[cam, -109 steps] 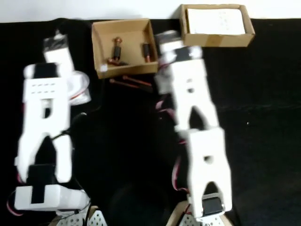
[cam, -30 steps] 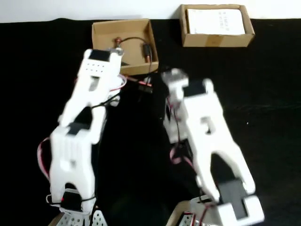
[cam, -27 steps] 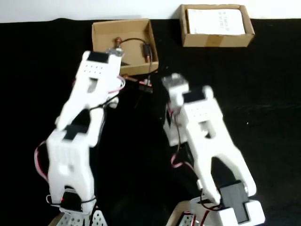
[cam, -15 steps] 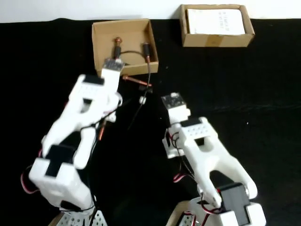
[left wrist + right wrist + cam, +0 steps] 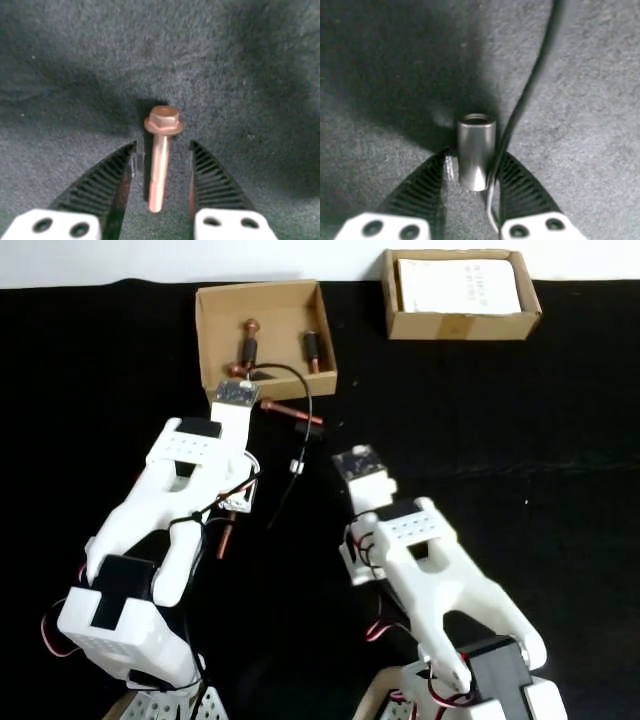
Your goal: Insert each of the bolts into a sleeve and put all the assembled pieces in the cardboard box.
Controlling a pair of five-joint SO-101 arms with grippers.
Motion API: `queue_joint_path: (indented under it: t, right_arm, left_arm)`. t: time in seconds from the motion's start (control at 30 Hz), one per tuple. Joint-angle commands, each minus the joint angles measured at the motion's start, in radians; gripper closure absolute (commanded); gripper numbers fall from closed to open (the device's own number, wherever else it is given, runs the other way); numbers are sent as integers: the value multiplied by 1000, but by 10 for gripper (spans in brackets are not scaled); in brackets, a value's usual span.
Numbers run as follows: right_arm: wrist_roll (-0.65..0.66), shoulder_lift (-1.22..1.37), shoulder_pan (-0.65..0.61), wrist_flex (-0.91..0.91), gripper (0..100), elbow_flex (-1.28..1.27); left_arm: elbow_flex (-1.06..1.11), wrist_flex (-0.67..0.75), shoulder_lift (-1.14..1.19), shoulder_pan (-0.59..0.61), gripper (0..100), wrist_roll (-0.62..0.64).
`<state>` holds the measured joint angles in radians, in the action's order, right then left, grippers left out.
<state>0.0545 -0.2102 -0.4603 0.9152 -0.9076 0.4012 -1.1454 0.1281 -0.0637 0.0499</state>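
A copper bolt [image 5: 160, 160] lies between the open fingers of my left gripper [image 5: 162, 146], head away from the wrist, on the black cloth. From above, this bolt [image 5: 225, 540] lies under the left gripper [image 5: 236, 508], at mid-left of the table. My right gripper [image 5: 474, 154] is open around a grey metal sleeve [image 5: 476, 135], open end away from the wrist. The right gripper [image 5: 352, 555] sits near the table's middle. The cardboard box [image 5: 208, 335] at the back holds three assembled pieces [image 5: 247, 340]. One loose bolt [image 5: 292, 412] lies just in front of the box.
A second cardboard box [image 5: 460, 320] with a white sheet inside stands at the back right. A black cable [image 5: 304, 415] loops from the left arm across the loose bolt. The same cable [image 5: 530, 90] runs beside the sleeve. Black cloth covers the table.
Both arms have drawn back from the box toward the table's near side. The left gripper came down around the copper bolt, and the loose bolt by the box is uncovered.
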Motion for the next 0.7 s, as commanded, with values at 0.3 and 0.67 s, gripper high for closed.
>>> queue_joint_path:
  t: [0.3, 0.67]
  right_arm:
    - [2, -12, -30, -2, 871, -5]
    - [2, -13, -25, 1, 991, -25]
  left_arm:
    - [-5, 52, -51, -8, 850, 8]
    - [-7, 161, -51, -10, 862, 112]
